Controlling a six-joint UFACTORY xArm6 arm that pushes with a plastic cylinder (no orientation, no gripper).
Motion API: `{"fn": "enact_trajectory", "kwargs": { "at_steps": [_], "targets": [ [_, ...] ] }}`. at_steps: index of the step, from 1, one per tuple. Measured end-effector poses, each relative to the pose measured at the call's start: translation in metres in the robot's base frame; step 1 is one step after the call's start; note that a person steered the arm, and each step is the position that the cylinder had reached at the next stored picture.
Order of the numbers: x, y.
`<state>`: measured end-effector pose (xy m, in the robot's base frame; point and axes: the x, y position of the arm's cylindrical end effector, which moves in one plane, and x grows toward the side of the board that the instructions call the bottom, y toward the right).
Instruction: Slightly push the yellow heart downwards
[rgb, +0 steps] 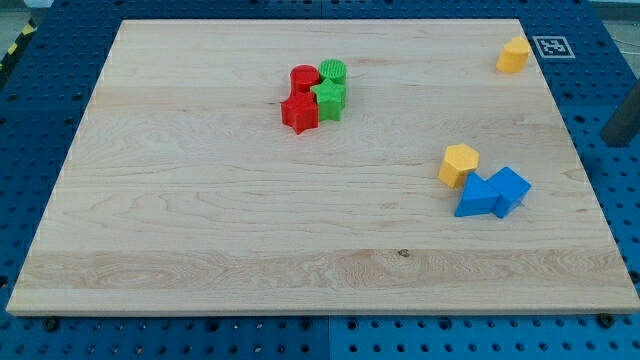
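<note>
Yellow heart (513, 55) at surface (200, 230) top-right corner, alone. Rod tip not visible. Yellow hexagon (459, 164) touching blue triangle (477, 197), blue cube (510, 189) beside. Red-green cluster upper centre.

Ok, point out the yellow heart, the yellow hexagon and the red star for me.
yellow heart (513, 55), camera view, middle of its top face.
yellow hexagon (460, 160), camera view, middle of its top face.
red star (299, 111), camera view, centre of its top.
My tip cannot be seen.
</note>
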<state>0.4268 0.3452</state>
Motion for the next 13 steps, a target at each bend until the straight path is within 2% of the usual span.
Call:
{"fn": "enact_trajectory", "kwargs": {
  "at_steps": [3,4,6,8,10,12,13],
  "targets": [
    [-0.02,0.0],
    [-0.053,0.0],
    [-0.165,0.0],
    [-0.236,-0.003],
    [-0.236,-0.007],
    [-0.236,-0.051],
    [-0.215,-0.051]
  ]
}}
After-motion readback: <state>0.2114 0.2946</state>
